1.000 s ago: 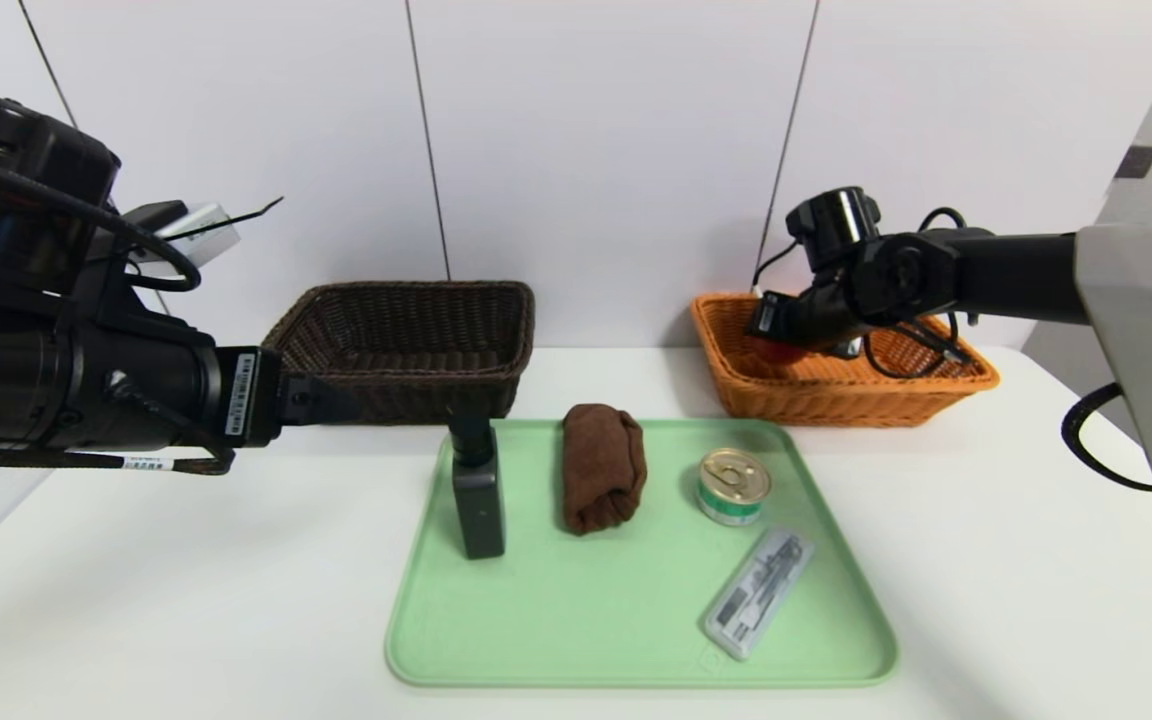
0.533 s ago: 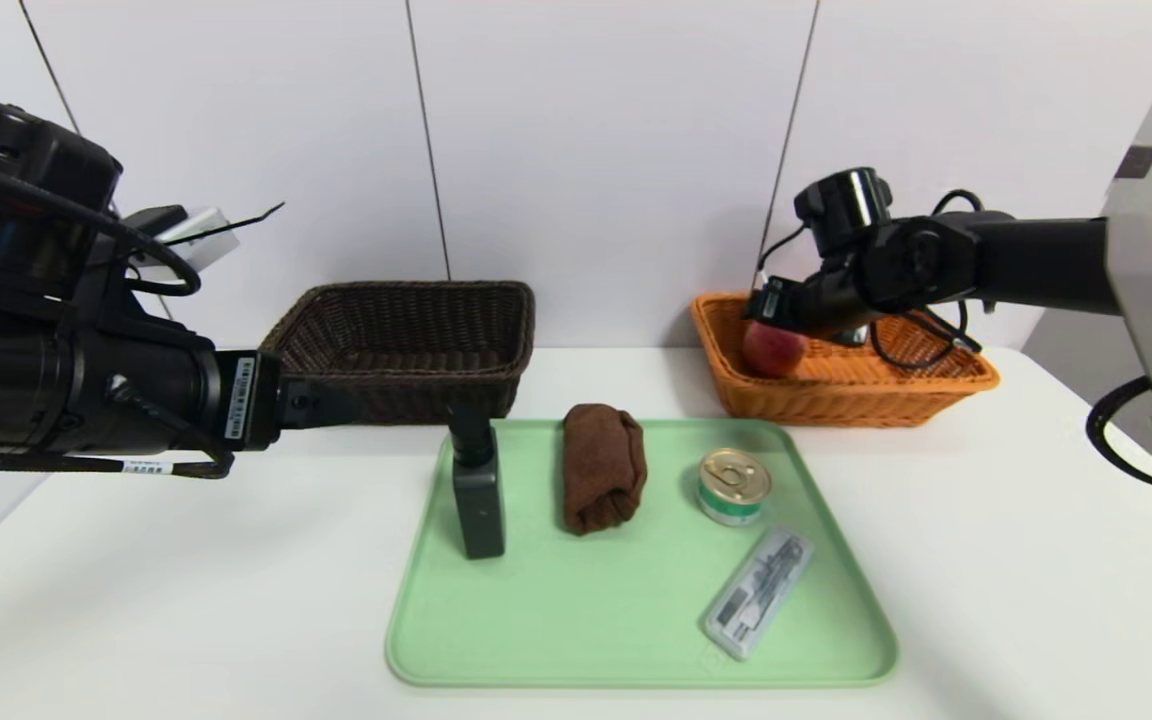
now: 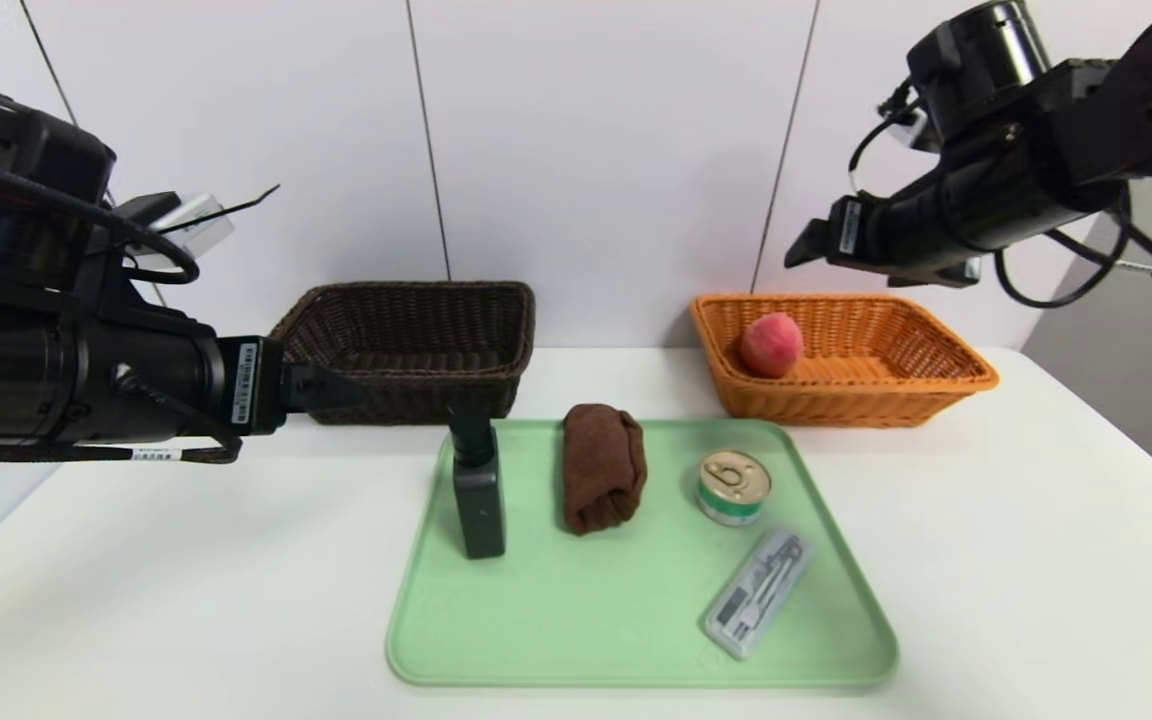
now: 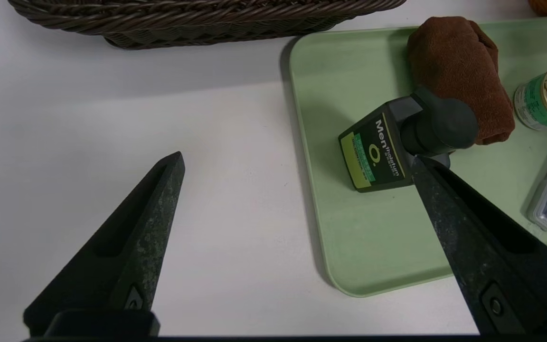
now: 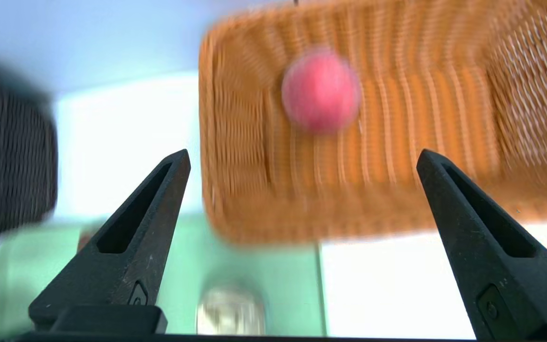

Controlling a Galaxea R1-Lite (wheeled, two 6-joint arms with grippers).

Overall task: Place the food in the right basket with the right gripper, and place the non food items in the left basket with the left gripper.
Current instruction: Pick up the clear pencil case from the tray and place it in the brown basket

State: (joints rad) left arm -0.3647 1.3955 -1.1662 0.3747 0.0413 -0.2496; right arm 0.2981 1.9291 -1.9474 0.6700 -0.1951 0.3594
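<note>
A red-pink fruit (image 3: 771, 344) (image 5: 321, 92) lies alone in the orange right basket (image 3: 936, 385) (image 5: 235, 142). My right gripper (image 3: 801, 245) (image 5: 304, 152) hangs high above that basket, open and empty. On the green tray (image 3: 576, 610) stand a dark bottle (image 3: 477, 490) (image 4: 382, 154), a rolled brown towel (image 3: 602, 467), a green tin can (image 3: 733, 486) and a clear plastic case (image 3: 758, 592). My left gripper (image 3: 336, 390) (image 4: 298, 156) is open over the table just left of the tray, near the bottle. The dark left basket (image 3: 406, 345) shows nothing inside.
Both baskets stand at the back of the white table, against the wall. The tray (image 4: 378, 237) sits in the middle front. The dark basket (image 4: 197, 19) is just beyond my left gripper.
The right gripper opened, left the fruit in the orange basket, and rose up and to the right. The left arm has barely moved.
</note>
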